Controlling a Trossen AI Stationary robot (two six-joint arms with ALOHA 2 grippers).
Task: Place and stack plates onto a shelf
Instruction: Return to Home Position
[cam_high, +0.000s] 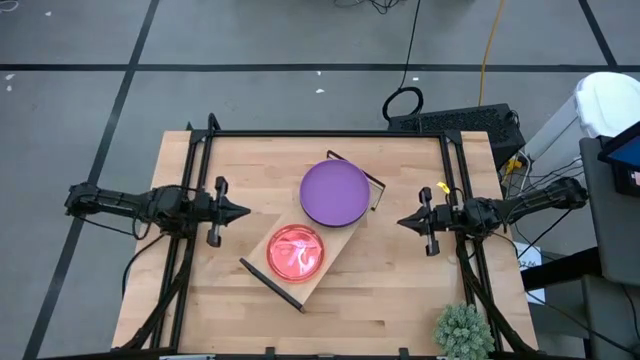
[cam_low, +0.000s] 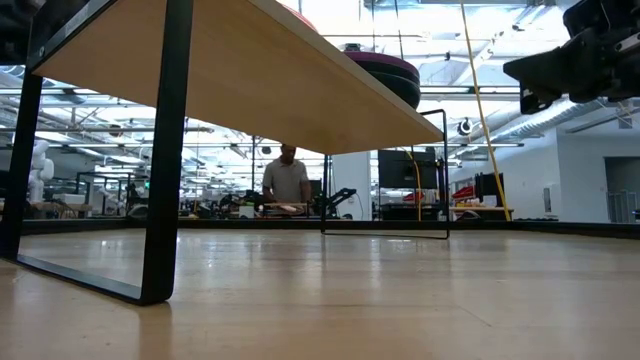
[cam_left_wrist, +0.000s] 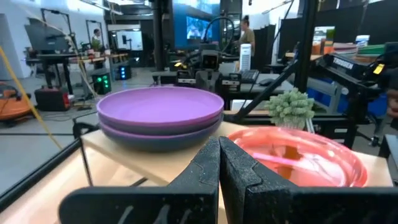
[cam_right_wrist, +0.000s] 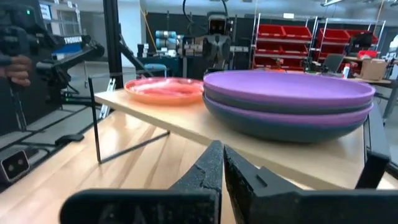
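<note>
My left gripper (cam_high: 243, 211) hangs clear of the shelf (cam_high: 335, 238) on one long side, fingers pressed together and holding nothing. My right gripper (cam_high: 402, 222) hangs off the opposite long side, also pinched shut and empty, tip aimed at the shelf.

The shelf carries two stacks. The purple plate (cam_high: 334, 192) sits at one end on another purple plate (cam_right_wrist: 280, 127). The pink plate (cam_high: 296, 252) sits toward the other end. I cannot make out anything beneath it.

I judge the main risk to be a nudge. Both tips point inward at plate height, so any forward drift while the arms fold away could knock the shelf or slide a stack. The purple plate reaches past the shelf's edges, so it would likely shift first.

From overhead, only the top plates show. My wrist views show the stacking side-on. The table-level view looks under the shelf to a person (cam_low: 287, 180) in the room beyond. A plant (cam_high: 462, 330) stands well away from the shelf.
</note>
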